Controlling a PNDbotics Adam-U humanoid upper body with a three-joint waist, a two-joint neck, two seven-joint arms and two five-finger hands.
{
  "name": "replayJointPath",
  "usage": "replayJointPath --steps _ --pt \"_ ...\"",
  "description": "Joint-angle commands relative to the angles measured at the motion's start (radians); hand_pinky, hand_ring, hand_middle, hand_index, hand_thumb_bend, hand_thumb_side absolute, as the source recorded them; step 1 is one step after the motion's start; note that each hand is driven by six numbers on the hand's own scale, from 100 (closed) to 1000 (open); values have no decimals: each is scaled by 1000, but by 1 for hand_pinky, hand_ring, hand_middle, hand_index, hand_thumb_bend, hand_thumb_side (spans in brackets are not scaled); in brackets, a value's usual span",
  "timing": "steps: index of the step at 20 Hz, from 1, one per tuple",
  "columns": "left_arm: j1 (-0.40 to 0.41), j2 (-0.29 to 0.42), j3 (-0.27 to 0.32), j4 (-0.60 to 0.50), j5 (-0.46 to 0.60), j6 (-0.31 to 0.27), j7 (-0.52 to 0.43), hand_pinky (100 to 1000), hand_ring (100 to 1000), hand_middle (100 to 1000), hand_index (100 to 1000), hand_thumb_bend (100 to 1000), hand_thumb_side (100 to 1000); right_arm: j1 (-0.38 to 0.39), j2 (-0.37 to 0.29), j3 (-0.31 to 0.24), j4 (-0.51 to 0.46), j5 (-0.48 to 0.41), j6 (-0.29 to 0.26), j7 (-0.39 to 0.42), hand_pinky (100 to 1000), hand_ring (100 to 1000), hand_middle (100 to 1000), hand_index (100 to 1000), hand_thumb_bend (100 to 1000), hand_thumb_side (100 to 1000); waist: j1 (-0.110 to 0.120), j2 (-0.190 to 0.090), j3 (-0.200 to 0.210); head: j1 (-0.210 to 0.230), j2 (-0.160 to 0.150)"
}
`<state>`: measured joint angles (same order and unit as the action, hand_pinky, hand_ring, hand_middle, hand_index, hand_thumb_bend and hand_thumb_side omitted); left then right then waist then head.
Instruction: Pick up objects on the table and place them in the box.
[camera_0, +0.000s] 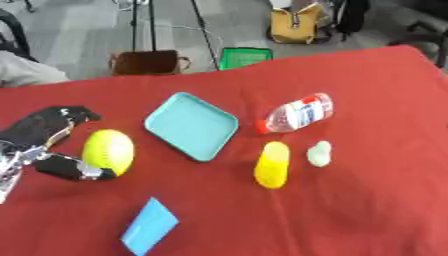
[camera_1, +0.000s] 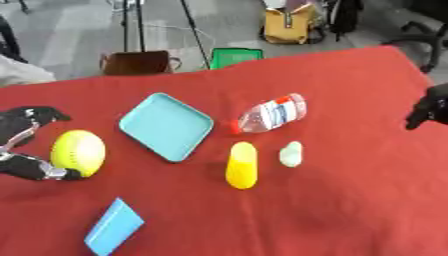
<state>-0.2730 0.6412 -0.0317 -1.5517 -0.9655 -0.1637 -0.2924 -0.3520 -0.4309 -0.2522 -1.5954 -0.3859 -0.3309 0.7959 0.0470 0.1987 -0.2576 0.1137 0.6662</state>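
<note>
**Inspector A:** We find the left hand (camera_0: 48, 145) spread wide around the yellow-green ball (camera_0: 108, 151), one digit above it and one beneath. The view is soft there, so we cannot confirm contact on either side. The ball rests on the red tablecloth (camera_0: 350, 210), just left of the teal tray (camera_0: 191, 125), which is the nearest thing to a box.

**Inspector B:** Agreed. Our concern: a round ball may roll out toward the blue cup (camera_0: 149, 226) if the digits meet off centre. The yellow cup (camera_0: 272, 164), pale green piece (camera_0: 319, 153) and clear bottle (camera_0: 297, 113) lie beyond the tray, untouched.

**Inspector A:** Of the right hand (camera_1: 430, 111) we see only a dark shape at the edge; we cannot tell its state.
</note>
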Motion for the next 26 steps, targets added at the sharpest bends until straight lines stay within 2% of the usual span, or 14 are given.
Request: replayJointPath --steps 1,8,9,12,13,16,17,20,22,24,26 --pt "-20 10 -12 14 -20 -18 2 926 850 790 888 1000 782 -16 -16 -2 -7 -7 -67 68 575 623 630 800 100 688 -5 -11 2 2 -10" --pt "-30 -5 -31 53 -29 -42 -2 918 842 784 876 1000 784 -18 -15 0 -5 -8 -68 71 575 622 630 800 100 688 -5 -10 -1 4 -14" --pt "-32 -8 -33 58 -28 -44 0 904 811 768 861 967 758 -18 -15 1 -5 -8 -69 72 575 622 630 801 100 688 -5 -9 -2 3 -14" --pt "-35 -13 -37 70 -24 -46 12 904 811 768 861 967 758 -18 -15 1 -5 -9 -69 73 575 622 630 801 100 688 -5 -9 -3 3 -15" --pt "-37 -17 -37 71 -18 -45 23 854 700 680 817 873 660 -18 -15 1 -5 -9 -69 74 574 621 630 801 100 688 -5 -8 -4 4 -15" --pt "-38 -21 -41 80 2 -40 55 846 674 659 809 829 628 -18 -15 1 -4 -8 -70 74 574 621 630 801 100 688 -4 -7 -5 4 -14" --pt "-38 -23 -41 83 10 -38 60 815 595 594 783 707 583 -18 -15 1 -4 -8 -69 75 574 620 630 801 100 689 -3 -7 -5 3 -14" --pt "-38 -26 -40 89 45 -32 71 802 553 557 770 680 569 -17 -14 0 -5 -7 -68 75 574 620 630 801 100 689 -2 -8 -5 2 -12" --pt "-38 -26 -37 85 65 -25 80 775 482 508 746 616 495 -17 -14 0 -5 -7 -67 75 574 619 630 801 100 689 -1 -8 -6 2 -11" --pt "-37 -25 -36 79 80 -16 85 773 478 506 745 609 489 -17 -14 0 -5 -7 -67 75 574 619 630 801 100 689 -1 -8 -6 1 -11" --pt "-38 -25 -31 72 95 -5 89 740 410 471 732 485 380 -16 -14 -1 -5 -7 -66 75 574 618 628 801 100 689 -1 -9 -8 -2 -10"
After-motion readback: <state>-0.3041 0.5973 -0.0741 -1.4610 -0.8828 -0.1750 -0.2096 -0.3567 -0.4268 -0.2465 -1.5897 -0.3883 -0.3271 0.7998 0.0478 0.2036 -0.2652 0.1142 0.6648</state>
